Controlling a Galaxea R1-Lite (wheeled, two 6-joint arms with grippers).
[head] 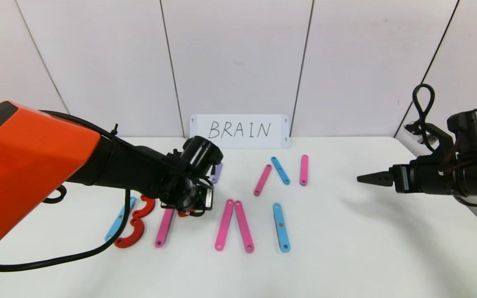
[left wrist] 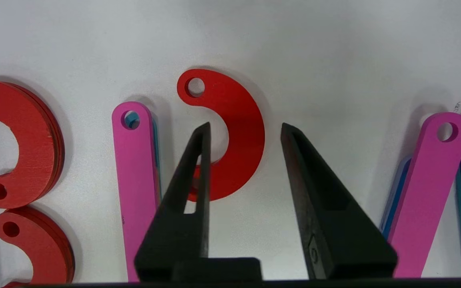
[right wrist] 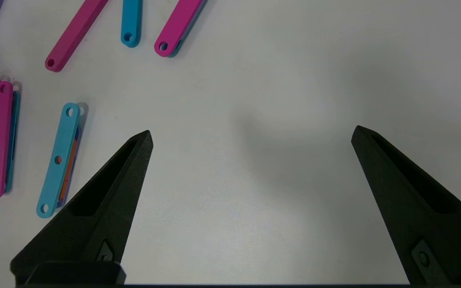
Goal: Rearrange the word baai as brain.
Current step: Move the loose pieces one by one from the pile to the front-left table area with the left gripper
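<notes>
The letters lie flat on the white table [head: 346,248]. A blue bar [head: 120,218] and two stacked red C-curves [head: 133,225] form a B. Beside them lies a pink bar [head: 165,227], then two pink bars [head: 234,225] in an inverted V, then a blue bar [head: 281,227]. My left gripper [head: 186,211] hovers low and open over a third red C-curve [left wrist: 238,132] next to that pink bar [left wrist: 136,180]. One finger [left wrist: 198,168] covers the curve's lower end. My right gripper [head: 367,179] is open and empty [right wrist: 250,136] above bare table at the right.
Farther back lie a short purple bar [head: 217,172], a pink bar [head: 262,180], a blue bar [head: 280,170] and a pink bar [head: 304,169]. A white card [head: 239,130] with handwritten "BRAIN" leans on the back wall. The left arm's cable [head: 56,258] trails across the front left.
</notes>
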